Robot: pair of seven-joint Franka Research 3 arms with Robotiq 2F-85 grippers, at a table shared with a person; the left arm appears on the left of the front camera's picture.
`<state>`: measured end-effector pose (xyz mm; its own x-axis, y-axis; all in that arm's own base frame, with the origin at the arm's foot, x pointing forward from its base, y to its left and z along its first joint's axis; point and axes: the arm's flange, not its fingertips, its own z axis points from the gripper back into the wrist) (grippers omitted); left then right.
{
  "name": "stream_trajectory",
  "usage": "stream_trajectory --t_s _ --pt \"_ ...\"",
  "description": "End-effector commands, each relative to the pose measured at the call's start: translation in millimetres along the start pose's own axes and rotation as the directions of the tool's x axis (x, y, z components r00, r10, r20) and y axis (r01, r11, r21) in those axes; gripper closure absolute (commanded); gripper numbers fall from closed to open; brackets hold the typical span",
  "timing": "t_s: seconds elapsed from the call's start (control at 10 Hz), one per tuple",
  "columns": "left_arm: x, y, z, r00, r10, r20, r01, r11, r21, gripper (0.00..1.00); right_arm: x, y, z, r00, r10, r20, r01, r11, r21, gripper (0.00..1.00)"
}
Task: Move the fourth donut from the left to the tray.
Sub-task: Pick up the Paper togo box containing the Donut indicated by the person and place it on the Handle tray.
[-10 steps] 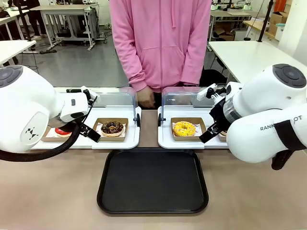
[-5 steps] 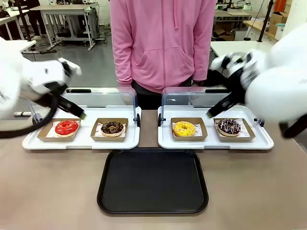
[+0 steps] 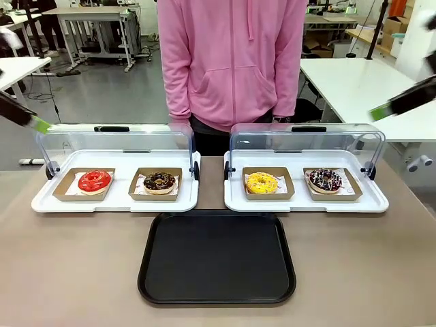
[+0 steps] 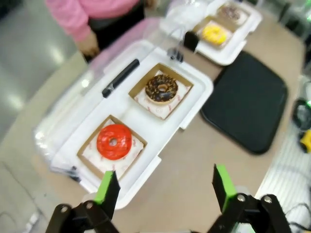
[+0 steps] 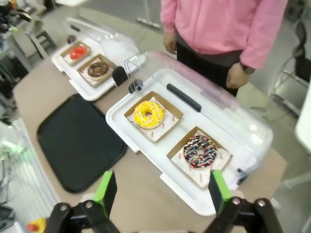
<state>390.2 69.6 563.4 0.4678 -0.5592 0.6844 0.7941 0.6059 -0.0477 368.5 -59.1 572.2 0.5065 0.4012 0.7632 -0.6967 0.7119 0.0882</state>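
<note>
Both claws hang above the tabletop [image 3: 82, 272], jaws spread wide and gripping nothing: the left claw [image 4: 165, 190] near the red donut [image 4: 113, 141], the right claw [image 5: 163, 193] near the fourth donut [image 5: 200, 151]. That donut sits in its cardboard holder [image 3: 352, 194] at the right end of the right white tray [image 3: 306, 205], right of the yellow donut [image 5: 148, 114]. The black tray [image 3: 216, 257] lies nearer, centred. The blurred green-tipped streaks at the front view's edges are probably claw fingers.
</note>
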Motion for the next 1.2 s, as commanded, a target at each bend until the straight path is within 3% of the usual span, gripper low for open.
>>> stream_trajectory --t_s 0.0,0.2,0.5,1.1 --pt "-24.0 25.4 17.6 0.992 -0.059 0.113 0.071 0.991 -0.113 0.00 -13.1 -43.0 15.5 0.998 0.024 0.056 -0.031 0.991 0.127 0.00" --pt "-47.1 34.6 33.2 0.978 -0.096 0.187 0.116 0.988 -0.098 0.00 -37.6 -77.3 36.3 0.989 0.024 0.147 -0.056 0.974 0.218 0.00" --pt "-66.5 52.5 29.4 0.955 -0.112 0.276 0.147 0.983 -0.110 0.00 -59.9 -97.6 52.1 0.977 0.028 0.211 -0.076 0.971 0.225 0.00" --pt "-69.6 56.7 25.1 0.929 -0.127 0.349 0.171 0.981 -0.097 0.00 -68.5 -98.9 52.8 0.972 0.032 0.231 -0.085 0.970 0.226 0.00"
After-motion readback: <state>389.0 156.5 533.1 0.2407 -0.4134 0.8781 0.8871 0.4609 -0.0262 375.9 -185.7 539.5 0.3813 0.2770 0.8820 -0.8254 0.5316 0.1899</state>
